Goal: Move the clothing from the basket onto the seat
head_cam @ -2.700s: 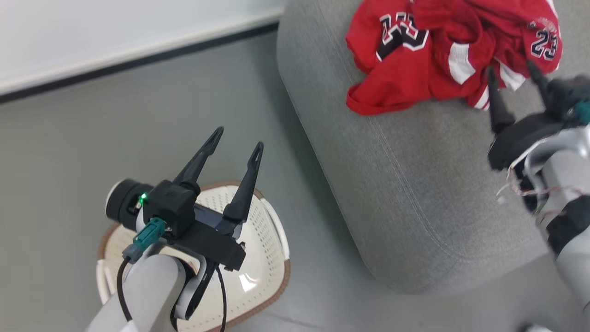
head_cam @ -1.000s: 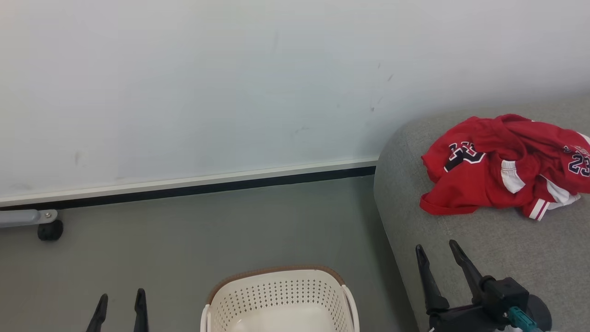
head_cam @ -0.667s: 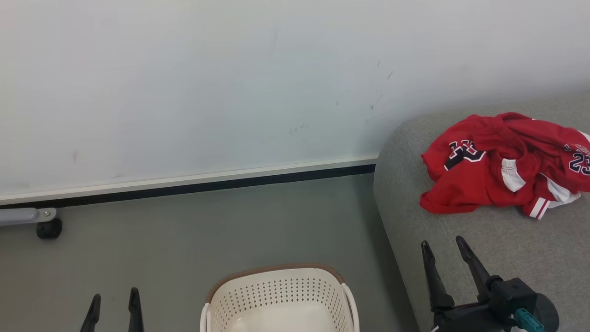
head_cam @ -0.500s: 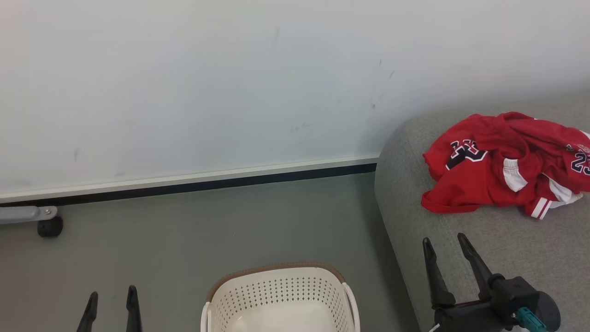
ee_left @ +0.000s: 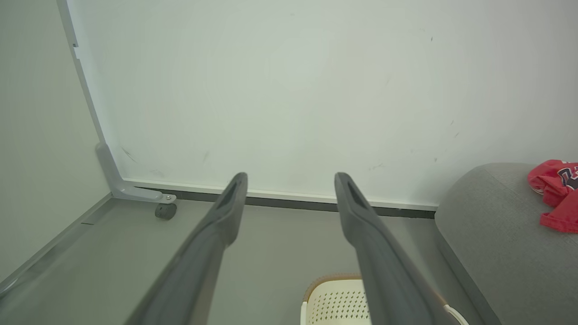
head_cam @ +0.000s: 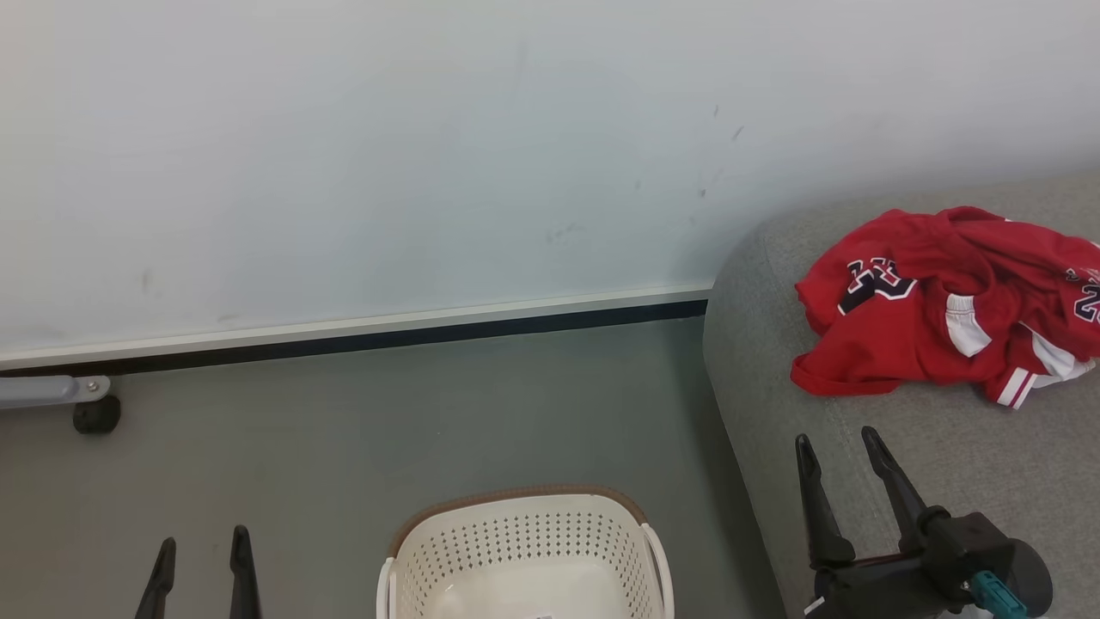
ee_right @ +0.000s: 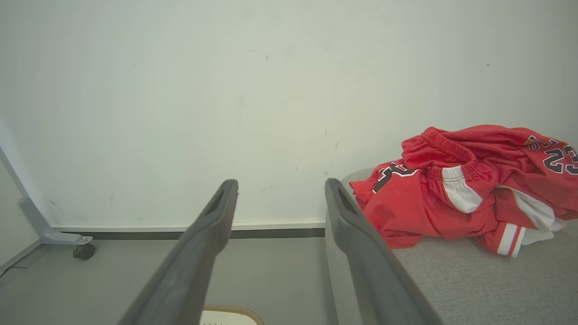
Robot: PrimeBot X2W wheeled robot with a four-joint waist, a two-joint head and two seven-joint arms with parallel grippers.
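Filling the right side, grey seat [head_cam: 902, 481] carries the red clothing [head_cam: 911, 335], crumpled in one heap on top. Basket [head_cam: 516, 537] stands on the floor [head_cam: 344, 430] just beside the seat. Left pincer [head_cam: 203, 538] spread, over floor. Right pincer [head_cam: 835, 436] spread, over the seat's near part.

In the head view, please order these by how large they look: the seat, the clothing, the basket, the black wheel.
1. seat
2. clothing and basket: about alike, both cut off by the frame, so unranked
3. black wheel
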